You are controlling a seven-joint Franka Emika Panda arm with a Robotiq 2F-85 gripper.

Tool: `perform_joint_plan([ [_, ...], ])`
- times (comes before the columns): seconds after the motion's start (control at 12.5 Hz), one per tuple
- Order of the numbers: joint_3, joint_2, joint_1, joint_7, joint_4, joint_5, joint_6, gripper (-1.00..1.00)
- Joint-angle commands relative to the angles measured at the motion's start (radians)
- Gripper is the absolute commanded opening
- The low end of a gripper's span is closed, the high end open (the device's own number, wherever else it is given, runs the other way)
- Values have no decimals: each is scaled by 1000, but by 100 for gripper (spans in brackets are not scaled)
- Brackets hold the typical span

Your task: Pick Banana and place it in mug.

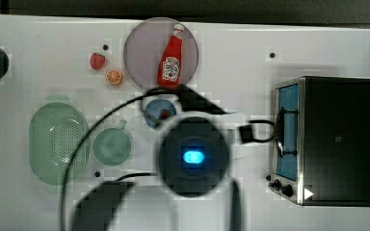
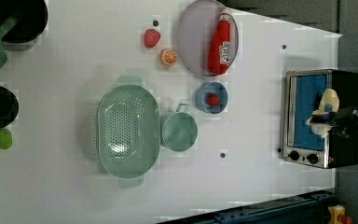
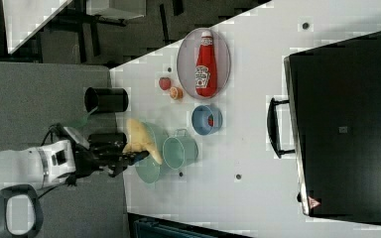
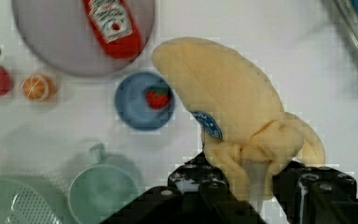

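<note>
The pincer (image 4: 254, 186) grips the pale banana (image 4: 242, 116) by its stem end, high above the white bench (image 1: 250, 53). In the top view the empty teal mug (image 1: 112, 146) stands at nine o'clock from the arm, beside the green basket (image 1: 58, 143).

Pale banana (image 4: 235, 112) clamped between black gripper (image 4: 249, 186) fingers, raised above the white table (image 4: 279, 51). Below: teal mug (image 4: 103, 193), blue bowl (image 4: 142, 100) holding a strawberry (image 4: 158, 97).

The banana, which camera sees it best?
The wrist view: the banana looms large there, gripped at its lower end by the gripper. The right view shows it small beside the mug; the left view smaller still, before the oven.
</note>
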Motion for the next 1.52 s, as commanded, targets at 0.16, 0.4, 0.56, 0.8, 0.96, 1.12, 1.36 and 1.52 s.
perform_joint_plan([
  [0.16, 177, 46, 68, 308, -38, 81, -49, -34],
  [0.4, 310, 89, 71, 549, -95, 146, 80, -34],
  [0.56, 354, 146, 71, 628, -149, 146, 257, -34],
  [0.8, 374, 262, 71, 673, -212, 138, 474, -34],
  [0.96, 371, 344, 71, 677, -214, 135, 520, -34],
  [1.12, 363, 417, 71, 677, -211, 129, 558, -9],
  [1.36, 358, 481, 71, 678, -213, 129, 673, 63],
  [1.52, 353, 476, 71, 678, -208, 129, 673, 100],
])
